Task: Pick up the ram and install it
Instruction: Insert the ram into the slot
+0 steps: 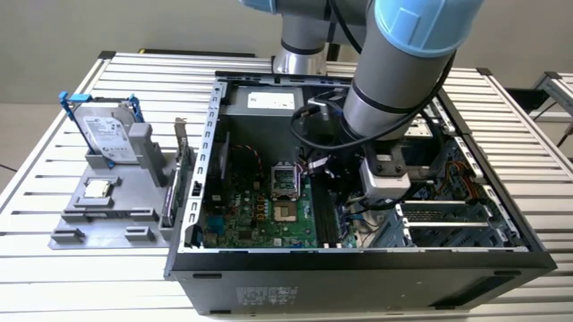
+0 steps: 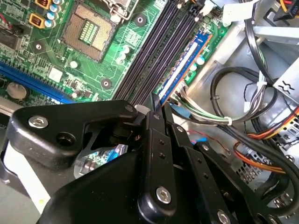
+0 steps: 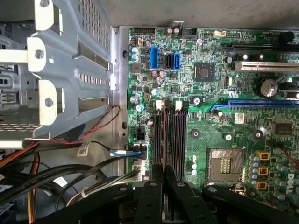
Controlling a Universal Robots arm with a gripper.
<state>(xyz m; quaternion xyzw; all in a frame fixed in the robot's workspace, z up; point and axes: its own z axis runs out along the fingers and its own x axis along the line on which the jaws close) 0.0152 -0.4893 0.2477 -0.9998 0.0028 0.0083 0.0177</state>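
Now gripper (image 3: 164,179) inside the computer case (image 1: 358,258), fingers clamped on the ram (image 3: 164,140); stick stands on edge w/ long axis 12-to-6 in first wrist view, along the motherboard slots (image 3: 179,135)

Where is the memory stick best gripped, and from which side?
By its upper long edge, from straight above, one finger on each flat face. The memory stick stands on edge along a motherboard slot, so just that thin edge is free. The gripper pinches one end so.
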